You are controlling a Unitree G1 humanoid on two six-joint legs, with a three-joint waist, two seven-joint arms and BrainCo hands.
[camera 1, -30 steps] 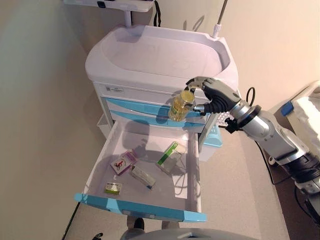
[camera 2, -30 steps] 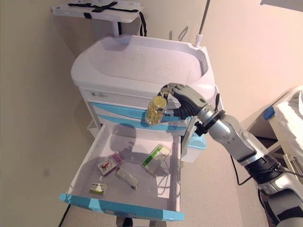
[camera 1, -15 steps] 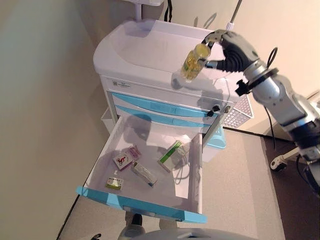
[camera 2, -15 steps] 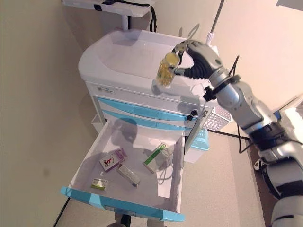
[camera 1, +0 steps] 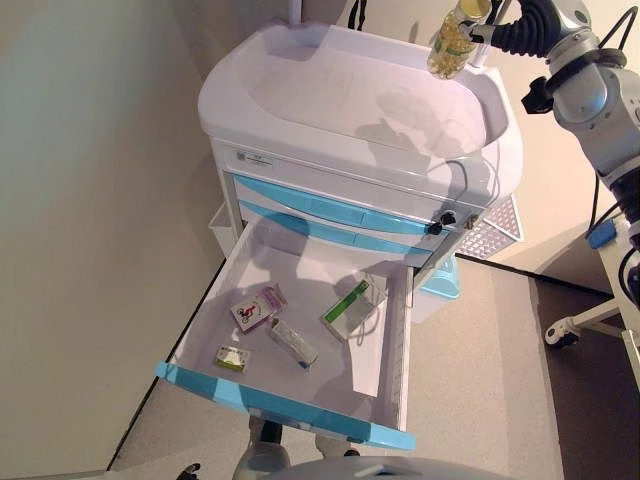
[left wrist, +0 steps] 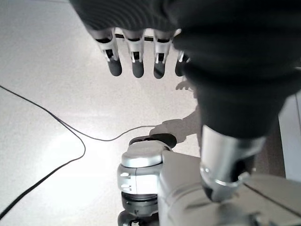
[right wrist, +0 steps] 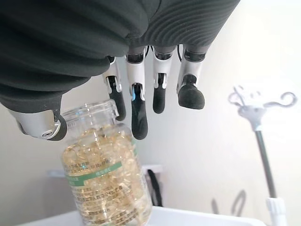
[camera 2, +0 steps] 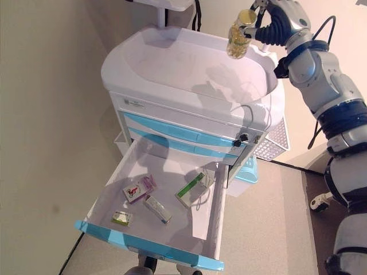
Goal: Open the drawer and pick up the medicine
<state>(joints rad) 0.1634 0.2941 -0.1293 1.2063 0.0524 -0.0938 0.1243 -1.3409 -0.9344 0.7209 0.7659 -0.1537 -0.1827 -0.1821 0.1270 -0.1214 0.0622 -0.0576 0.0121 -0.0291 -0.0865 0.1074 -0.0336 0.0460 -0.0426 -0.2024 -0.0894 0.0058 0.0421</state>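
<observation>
R hand (camera 2: 274,26): raised high over the cart's far right rim; thumb and fingers (right wrist: 139,113) curled onto the neck of the medicine bottle, pinching it.
Medicine bottle (camera 1: 452,38): clear, full of yellow capsules, green band on label; hangs below the fingertips, tilted, in the air over the cart top, touching nothing else.
L hand (left wrist: 141,28): only in its own wrist view, pointing down at the floor; fingers (left wrist: 137,61) straight, relaxed, holding nothing.
Cart top (camera 1: 330,85): white tray w/ raised rim, below the bottle and toward the drawer side from the fingers.
Drawer (camera 1: 285,405): lowest one pulled fully out, blue front, well below and apart from the R fingers; upper blue drawers closed.
In drawer: pink-purple box (camera 1: 255,308), white box (camera 1: 292,343) just beside it, small green-yellow box (camera 1: 231,358) near the front, green-white box (camera 1: 350,308) toward the R side. All lie flat, apart from both hands.
Lock knob (camera 1: 442,220): dark, on cart's R front corner.
Wire basket (camera 1: 492,228): white, on cart's R side, below the R wrist.
IV pole (right wrist: 257,136): white, hooks on top, past the fingertips in R wrist view.
</observation>
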